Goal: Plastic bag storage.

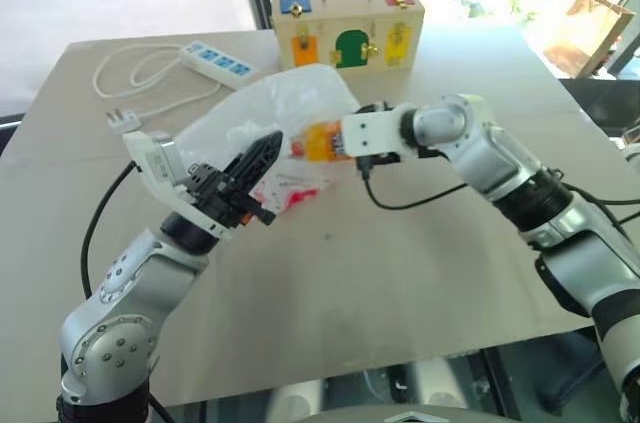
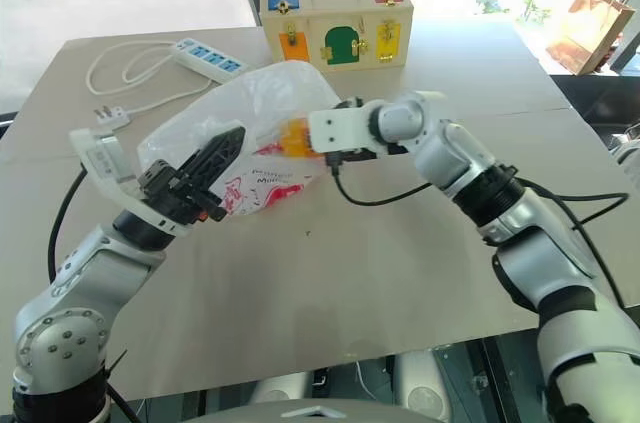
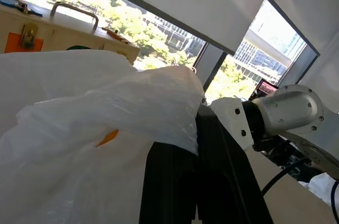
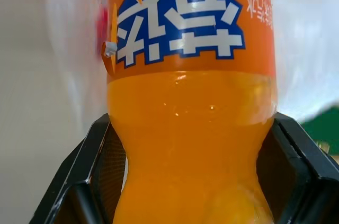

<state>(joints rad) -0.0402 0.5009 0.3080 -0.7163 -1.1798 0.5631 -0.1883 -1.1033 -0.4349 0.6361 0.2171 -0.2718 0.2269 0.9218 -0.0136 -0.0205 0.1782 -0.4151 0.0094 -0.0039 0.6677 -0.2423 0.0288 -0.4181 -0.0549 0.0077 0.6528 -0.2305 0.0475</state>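
While the left tool (image 2: 215, 165) pinches a fold of the plastic bag (image 2: 250, 118) between its closed black fingers, the right tool (image 4: 185, 144) grips an orange soda bottle (image 4: 190, 128) around its waist, its jaws spread wide against the bottle's sides. Seen from the head views, the bag lies crumpled on the beige surface (image 1: 350, 283) near its middle, toward the far edge, with the bottle's front end at or just inside the bag's opening; how far in it reaches cannot be told. Red print shows on the bag's lower side in the right eye view. Only the right wrist view shows the bottle's blue and white label up close, with the bag's white film behind it. From the left wrist view, the bag drapes over the left tool's fingers (image 3: 180, 181). Beyond the bag, a wooden latch box (image 1: 348, 28) stands at the far edge, and a white power strip (image 1: 215, 59) with its coiled cord lies toward the far left corner.
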